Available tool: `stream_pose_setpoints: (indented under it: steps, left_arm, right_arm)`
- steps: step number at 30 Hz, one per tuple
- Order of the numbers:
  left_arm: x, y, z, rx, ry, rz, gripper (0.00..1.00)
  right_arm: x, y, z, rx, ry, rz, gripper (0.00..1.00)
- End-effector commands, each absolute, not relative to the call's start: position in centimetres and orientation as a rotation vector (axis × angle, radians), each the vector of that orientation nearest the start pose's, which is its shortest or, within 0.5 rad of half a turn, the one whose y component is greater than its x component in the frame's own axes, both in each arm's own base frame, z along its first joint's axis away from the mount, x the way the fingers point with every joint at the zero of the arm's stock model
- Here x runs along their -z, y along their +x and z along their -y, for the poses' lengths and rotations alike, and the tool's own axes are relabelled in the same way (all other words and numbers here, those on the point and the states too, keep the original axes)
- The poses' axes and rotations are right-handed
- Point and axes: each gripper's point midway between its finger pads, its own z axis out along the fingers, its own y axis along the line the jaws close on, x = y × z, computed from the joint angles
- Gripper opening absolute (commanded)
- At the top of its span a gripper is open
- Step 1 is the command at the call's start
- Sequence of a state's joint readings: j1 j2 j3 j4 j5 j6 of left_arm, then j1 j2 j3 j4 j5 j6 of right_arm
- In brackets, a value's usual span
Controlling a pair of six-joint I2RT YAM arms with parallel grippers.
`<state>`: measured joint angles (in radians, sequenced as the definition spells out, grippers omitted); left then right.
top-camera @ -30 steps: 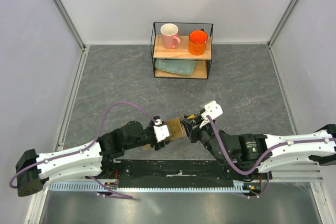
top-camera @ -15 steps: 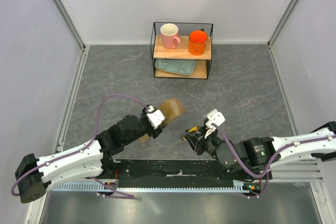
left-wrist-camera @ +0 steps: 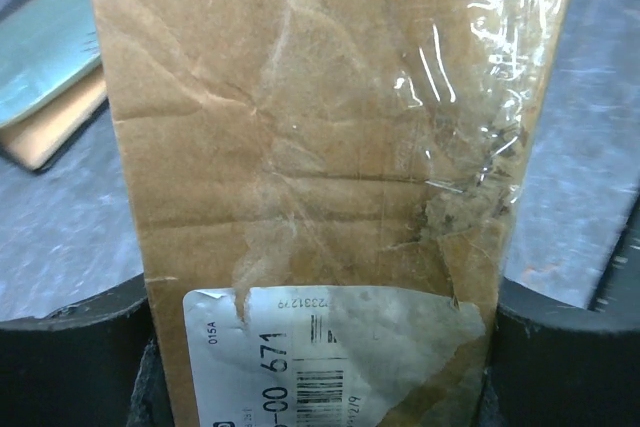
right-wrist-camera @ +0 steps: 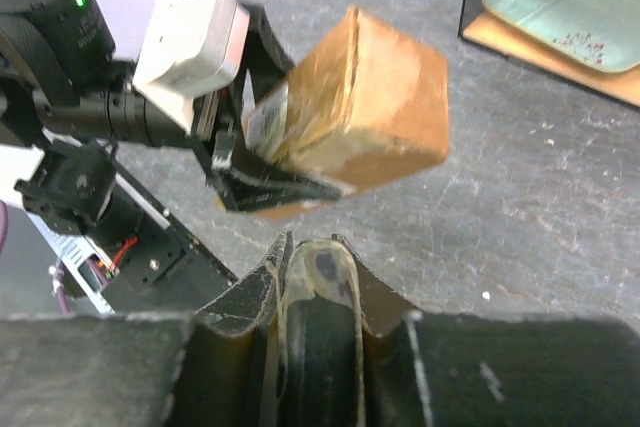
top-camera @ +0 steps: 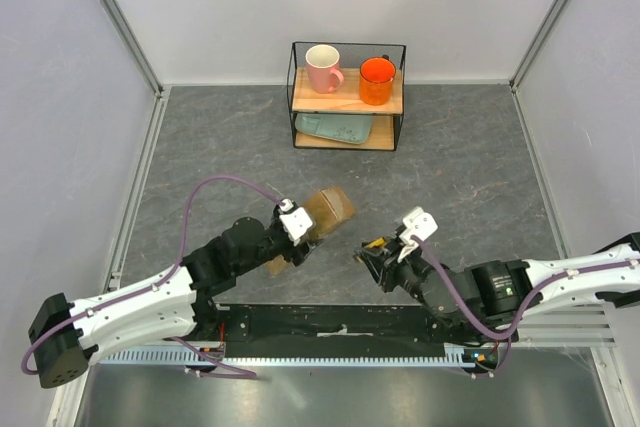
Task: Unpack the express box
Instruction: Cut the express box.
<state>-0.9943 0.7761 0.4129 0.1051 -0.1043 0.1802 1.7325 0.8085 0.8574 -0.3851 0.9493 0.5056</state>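
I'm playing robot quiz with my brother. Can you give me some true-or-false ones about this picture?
1. The left gripper holds the express box. True.
2. The express box has no label. False: a white label is stuck on it, between the fingers.
3. A pink mug and an orange mug stand on the top shelf of the rack. True.
4. The green tray lies on the table. False: it lies on the rack's lower shelf.
5. The right gripper is empty. False: it is shut on a yellow tool, apart from the box.
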Motion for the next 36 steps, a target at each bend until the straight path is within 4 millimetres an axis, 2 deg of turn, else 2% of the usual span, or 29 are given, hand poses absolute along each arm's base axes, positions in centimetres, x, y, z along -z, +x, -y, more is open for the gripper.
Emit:
stream_pose_setpoints:
  steps: [1,4,5,6,7,8,9,10,13,16,17,19,24,26,27,30,32,36]
  left_arm:
    - [-22.1,15.0,28.4,0.835,1.020,-1.425,0.02]
    - [-22.9,11.5,29.5,1.033,1.142,-1.412,0.02]
    - [-22.1,10.6,29.4,1.074,1.190,-1.456,0.02]
    - [-21.5,9.4,29.4,1.135,1.246,-1.491,0.02]
    - [-21.6,7.4,30.0,1.261,1.354,-1.484,0.02]
    - [-21.2,6.5,29.9,1.342,1.382,-1.541,0.03]
    - [-20.6,5.6,29.6,1.421,1.419,-1.611,0.03]
    - [-20.8,4.3,29.7,1.551,1.475,-1.626,0.05]
    - [-21.6,3.9,29.2,1.715,1.470,-1.660,0.06]
    - [-21.5,3.0,28.6,1.815,1.490,-1.696,0.08]
    - [-21.3,2.8,28.4,1.841,1.502,-1.705,0.09]
    - [-21.0,2.1,27.9,1.875,1.534,-1.677,0.10]
    - [-19.7,2.1,27.8,1.831,1.540,-1.714,0.10]
    - [-18.4,1.6,27.8,1.756,1.569,-1.788,0.03]
    - [-17.1,2.5,28.0,1.628,1.574,-1.825,0.02]
    - [-16.5,2.6,27.9,1.522,1.603,-1.879,0.02]
    - [-17.0,3.1,28.1,1.471,1.603,-1.886,0.02]
    - [-16.5,3.5,27.7,1.393,1.652,-1.925,0.02]
  right_arm:
    - [-31.8,10.1,-25.8,-0.745,-0.384,-1.619,0.00]
    - [-33.3,9.4,-25.9,-0.780,-0.495,-1.542,0.00]
    - [-33.8,8.4,-26.4,-0.837,-0.577,-1.507,0.00]
    - [-34.9,8.1,-25.9,-0.872,-0.596,-1.474,0.00]
    - [-35.0,7.8,-25.5,-0.864,-0.656,-1.452,0.00]
    - [-35.4,7.4,-25.2,-0.883,-0.696,-1.428,0.00]
    - [-36.1,6.1,-25.0,-0.950,-0.773,-1.379,0.00]
    - [-36.2,5.5,-24.9,-0.969,-0.831,-1.342,0.00]
    - [-36.5,3.9,-24.6,-1.008,-0.957,-1.271,0.00]
    - [-36.8,2.6,-25.2,-1.006,-1.081,-1.201,0.00]
    - [-37.5,2.3,-25.2,-0.996,-1.112,-1.167,0.00]
    - [-36.4,1.9,-26.1,-0.946,-1.210,-1.163,0.00]
    - [-35.7,0.8,-28.3,-0.848,-1.407,-1.096,0.00]
    - [-36.0,0.9,-29.0,-0.810,-1.433,-1.071,0.00]
    - [-36.3,0.9,-29.4,-0.798,-1.436,-1.055,0.00]
    - [-37.4,0.6,-30.6,-0.774,-1.468,-0.991,0.00]
    - [-37.8,0.2,-31.4,-0.779,-1.496,-0.969,0.00]
    - [-38.5,-1.8,-31.7,-0.860,-1.573,-0.928,0.00]
